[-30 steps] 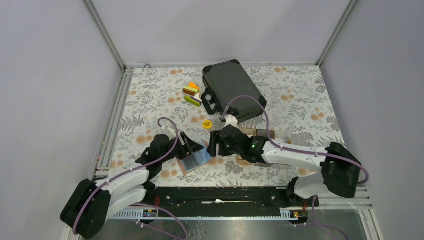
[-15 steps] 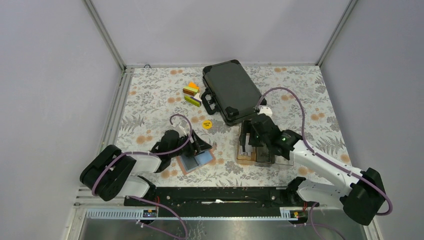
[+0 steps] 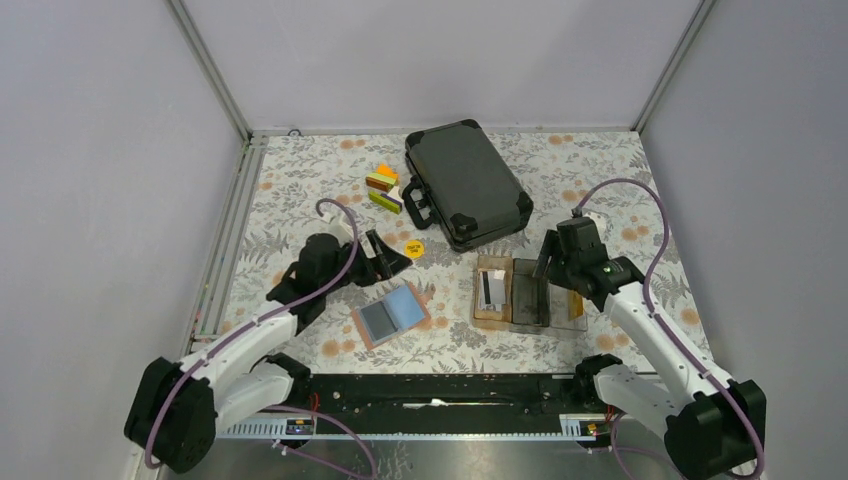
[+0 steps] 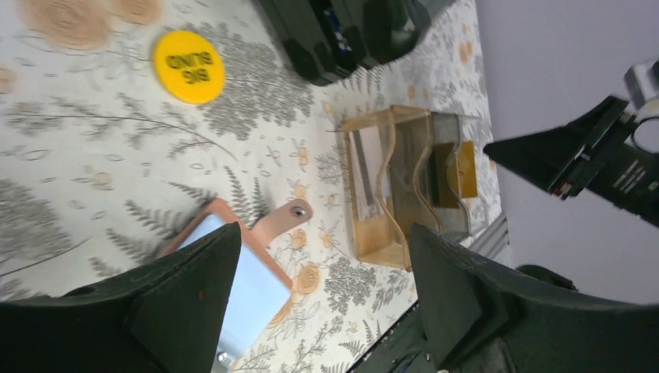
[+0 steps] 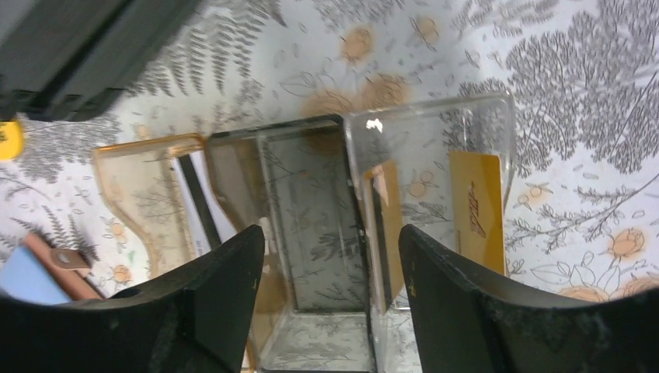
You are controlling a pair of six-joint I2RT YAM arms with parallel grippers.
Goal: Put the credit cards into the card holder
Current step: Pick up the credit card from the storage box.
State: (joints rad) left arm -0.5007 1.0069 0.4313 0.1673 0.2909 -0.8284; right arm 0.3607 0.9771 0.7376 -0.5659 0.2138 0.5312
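The flower-printed worktop [image 3: 300, 200] is carrying everything here. The biggest thing on it, a black hard plastic case [image 3: 465, 183], is lying shut at the far side.

Nearer the arms and toward the right, a clear plastic tray [image 3: 512, 292] is sitting with its three compartments side by side: amber on the left, smoky grey in the middle, colourless on the right. The right tool [image 5: 328, 233] is hovering just above its middle and right compartments with its fingers spread wide, gripping nothing.

Left of the tray, well apart from it, the flat salmon-pink card holder [image 3: 390, 314] is lying opened out like a book. Its blue-grey pockets are facing up and a small snap tab is sticking out toward the tray. The left tool [image 4: 320, 233] is hanging over the worktop just beyond the holder's far edge. Its fingers are also spread wide and are touching nothing.

The cards are sitting in the tray, none in the holder. A thin orange-yellow plastic card [image 5: 475, 210] is lying in the colourless right compartment, and a white-grey card with a dark stripe [image 3: 490, 288] is lying in the amber one.

A cluster of coloured blocks [image 3: 384, 190] is resting left of the case. A round yellow disc [image 3: 413, 247] is lying just beyond the left tool.
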